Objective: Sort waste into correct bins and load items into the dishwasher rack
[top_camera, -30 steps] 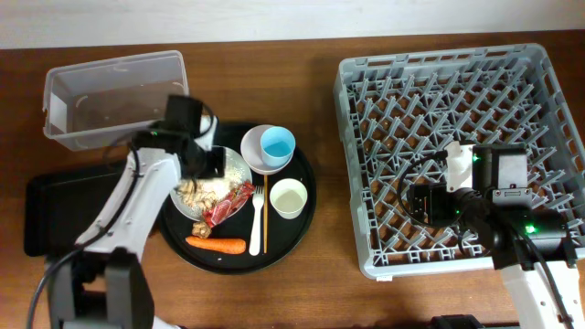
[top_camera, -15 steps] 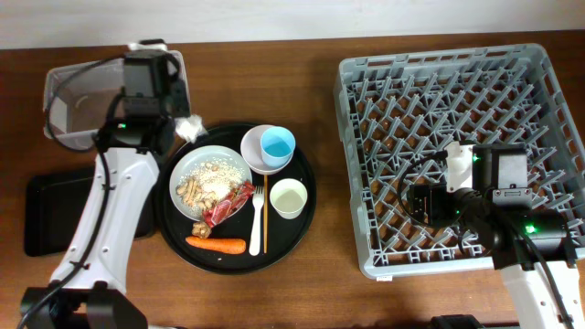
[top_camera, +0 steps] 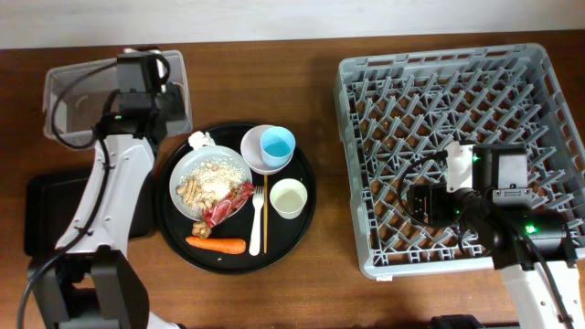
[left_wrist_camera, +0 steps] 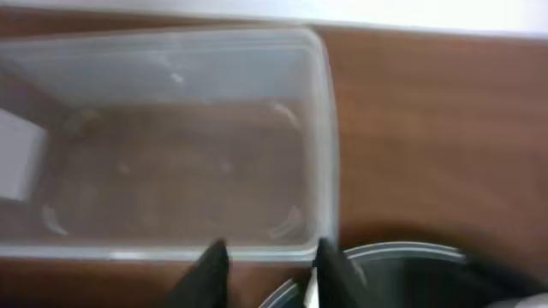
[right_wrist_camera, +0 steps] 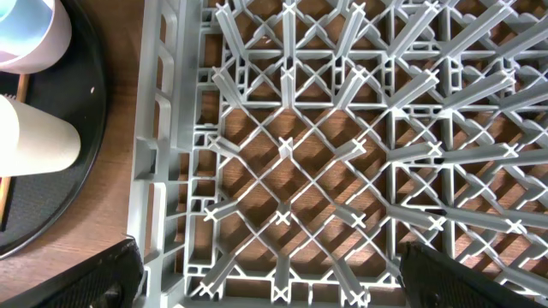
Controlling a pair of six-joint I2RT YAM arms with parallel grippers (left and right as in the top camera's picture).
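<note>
My left gripper (top_camera: 172,117) (left_wrist_camera: 270,265) hangs open and empty over the near right corner of the clear plastic tub (top_camera: 110,96) (left_wrist_camera: 171,145). The crumpled white paper scrap (top_camera: 198,140) lies on the rim of the white plate (top_camera: 239,170), outside the tub. On the plate are rice-like crumbs (top_camera: 215,183) and the red wrapper (top_camera: 228,205). The carrot (top_camera: 217,245) lies on the round tray. My right gripper (top_camera: 422,201) (right_wrist_camera: 274,274) is wide open and empty over the grey dishwasher rack (top_camera: 457,82) (right_wrist_camera: 342,128).
The round black serving tray (top_camera: 306,196) also carries the white bowl (top_camera: 251,151) with the blue cup (top_camera: 277,143) in it, a cream cup (top_camera: 289,196), the fork (top_camera: 256,224) and the chopstick (top_camera: 266,224). A shallow black tray (top_camera: 46,215) lies at the left.
My left arm carried the paper scrap from the plate up toward the tub. Its jaws then opened and the scrap dropped onto the plate's rim. The right arm has not moved.
</note>
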